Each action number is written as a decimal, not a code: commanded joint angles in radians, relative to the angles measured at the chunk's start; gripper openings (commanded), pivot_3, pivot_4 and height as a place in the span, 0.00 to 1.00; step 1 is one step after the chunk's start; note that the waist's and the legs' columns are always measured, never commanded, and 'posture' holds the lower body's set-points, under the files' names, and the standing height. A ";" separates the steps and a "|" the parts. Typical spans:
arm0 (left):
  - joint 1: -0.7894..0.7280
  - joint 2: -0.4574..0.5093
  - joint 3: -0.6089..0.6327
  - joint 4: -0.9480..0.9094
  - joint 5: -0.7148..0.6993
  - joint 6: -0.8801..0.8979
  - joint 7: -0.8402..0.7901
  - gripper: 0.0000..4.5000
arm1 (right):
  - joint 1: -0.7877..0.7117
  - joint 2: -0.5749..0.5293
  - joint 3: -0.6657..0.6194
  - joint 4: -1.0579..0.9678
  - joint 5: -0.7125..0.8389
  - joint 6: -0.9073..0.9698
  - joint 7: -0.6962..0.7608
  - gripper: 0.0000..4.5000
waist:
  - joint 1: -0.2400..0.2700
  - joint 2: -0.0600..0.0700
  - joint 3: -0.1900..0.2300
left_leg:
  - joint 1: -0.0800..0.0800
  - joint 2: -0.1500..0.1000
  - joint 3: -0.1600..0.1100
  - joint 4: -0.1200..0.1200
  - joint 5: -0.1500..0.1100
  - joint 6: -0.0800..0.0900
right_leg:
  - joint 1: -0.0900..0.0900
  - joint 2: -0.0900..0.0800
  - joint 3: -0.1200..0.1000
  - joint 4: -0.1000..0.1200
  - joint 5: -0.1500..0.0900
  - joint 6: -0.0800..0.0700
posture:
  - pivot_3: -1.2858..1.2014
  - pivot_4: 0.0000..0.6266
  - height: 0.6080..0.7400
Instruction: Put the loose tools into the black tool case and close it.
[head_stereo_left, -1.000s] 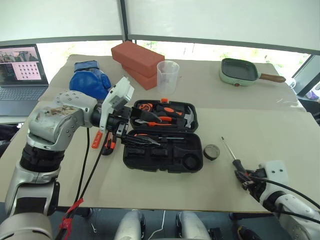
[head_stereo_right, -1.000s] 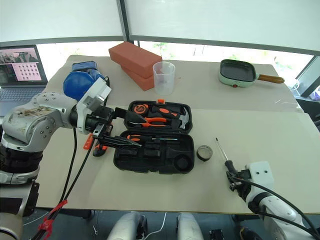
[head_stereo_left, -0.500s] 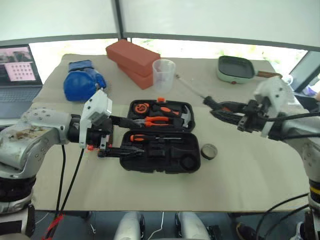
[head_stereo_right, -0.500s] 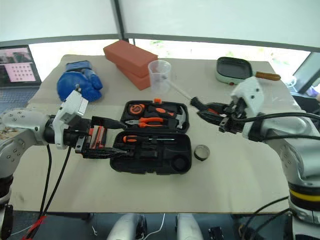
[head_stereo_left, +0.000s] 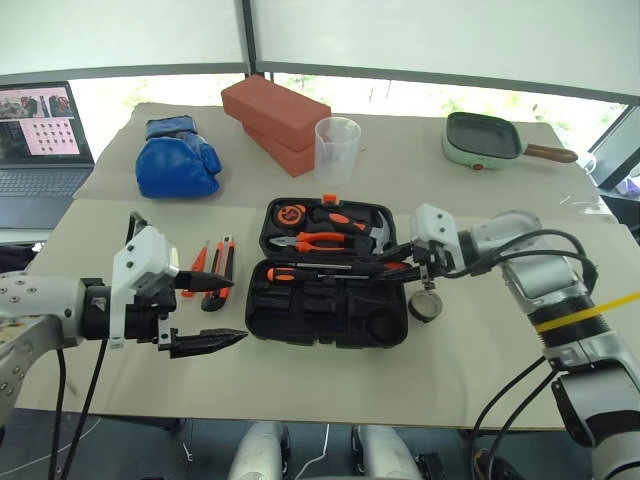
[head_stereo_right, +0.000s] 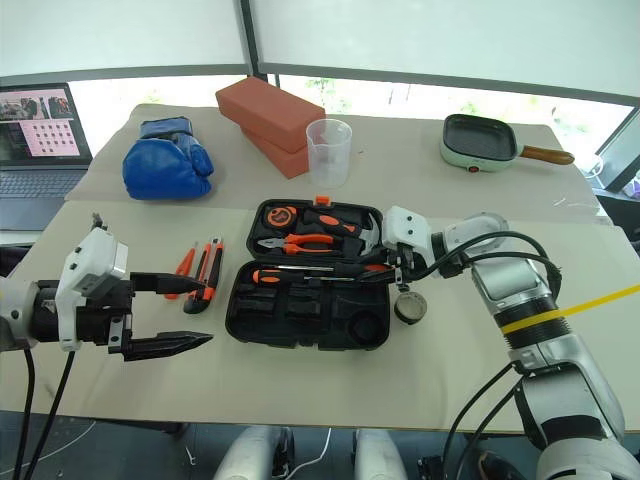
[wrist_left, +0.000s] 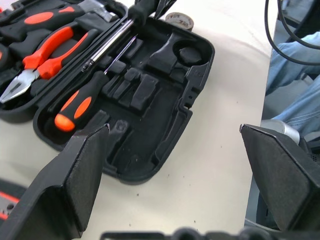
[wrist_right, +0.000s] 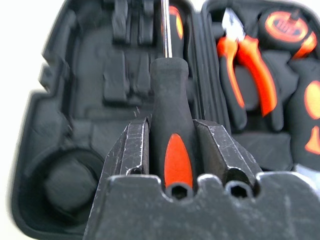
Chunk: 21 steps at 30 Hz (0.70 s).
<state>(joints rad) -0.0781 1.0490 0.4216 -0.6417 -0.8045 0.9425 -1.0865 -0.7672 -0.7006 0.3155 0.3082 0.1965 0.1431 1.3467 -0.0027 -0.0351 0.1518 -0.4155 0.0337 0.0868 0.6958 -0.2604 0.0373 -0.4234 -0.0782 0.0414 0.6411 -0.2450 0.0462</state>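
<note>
left eye view: two screwdrivers (head_stereo_left: 310, 271); right jaws grip one (wrist_right: 172, 135); left jaws wide.

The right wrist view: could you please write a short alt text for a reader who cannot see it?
The right tool grips a screwdriver by its black-and-orange handle, with the shaft pointing away over the open black tool case. A second screwdriver already lies in a slot beyond it. Orange-handled pliers sit in the other half of the case.
</note>
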 joint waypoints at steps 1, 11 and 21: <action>-0.019 0.012 0.024 -0.017 -0.026 -0.014 0.028 1.00 | -0.039 0.013 -0.014 0.061 -0.037 -0.076 0.023 0.23 | -0.002 0.000 0.000 | 0.000 0.000 0.000 0.000 0.000 0.000 | 0.000 0.000 0.000 0.000 0.000 0.000 | 0.52 0.24 0.99; -0.076 0.030 -0.047 0.048 -0.013 -0.055 0.039 1.00 | -0.040 0.086 -0.018 0.048 -0.053 -0.057 0.028 0.23 | -0.010 0.001 0.000 | 0.001 0.000 0.000 -0.001 0.000 -0.001 | 0.000 0.001 0.000 0.001 0.000 -0.001 | 0.52 0.24 0.99; -0.120 0.039 -0.090 0.075 -0.010 -0.079 0.041 1.00 | 0.006 0.117 0.004 0.023 -0.116 -0.013 -0.021 0.23 | -0.009 0.001 0.001 | 0.001 0.000 0.000 -0.001 0.000 -0.001 | 0.000 0.001 0.000 0.001 0.000 -0.001 | 0.52 0.24 0.99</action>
<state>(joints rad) -0.1833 1.0682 0.3274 -0.5694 -0.8218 0.8905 -1.0423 -0.7668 -0.5752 0.3310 0.3722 0.0790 0.1197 1.3257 -0.0117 -0.0340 0.1525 -0.4148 0.0335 0.0870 0.6948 -0.2599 0.0360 -0.4237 -0.0774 0.0411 0.6421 -0.2447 0.0450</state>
